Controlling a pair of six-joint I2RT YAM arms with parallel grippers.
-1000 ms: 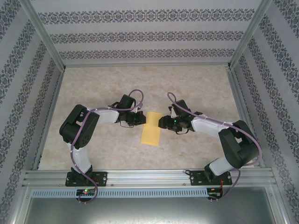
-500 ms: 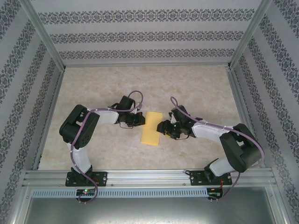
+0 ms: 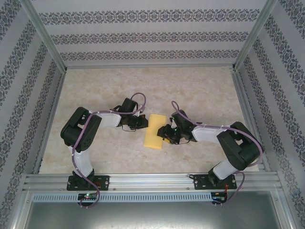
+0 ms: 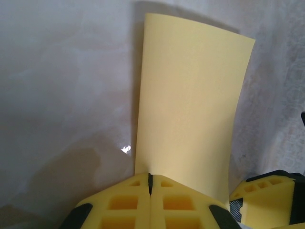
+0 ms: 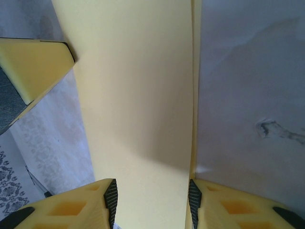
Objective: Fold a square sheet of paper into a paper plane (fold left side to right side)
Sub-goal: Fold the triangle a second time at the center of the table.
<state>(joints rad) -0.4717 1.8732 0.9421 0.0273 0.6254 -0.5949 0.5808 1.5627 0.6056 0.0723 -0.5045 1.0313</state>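
The square sheet of paper [image 3: 155,130] lies folded in half on the floor as a narrow yellow-orange rectangle between the two arms. My left gripper [image 3: 144,122] is shut, its fingertips [image 4: 143,183] resting at the paper's [image 4: 190,105] left long edge. I cannot tell whether any paper is pinched between them. My right gripper [image 3: 163,132] is open, reaching over the right long edge. In the right wrist view the paper [image 5: 138,105] fills the gap between the pads [image 5: 110,198], and two layers show along its right edge.
The beige marbled floor [image 3: 200,86] is bounded by aluminium rails and patterned walls [image 3: 152,38]. One finger of the left gripper [image 5: 33,67] shows at the upper left of the right wrist view. A finger of the right gripper [image 4: 267,195] shows at the lower right of the left wrist view.
The right gripper has moved left and nearer, onto the paper's right edge, with its jaws narrowing. The left gripper and the paper have stayed put.
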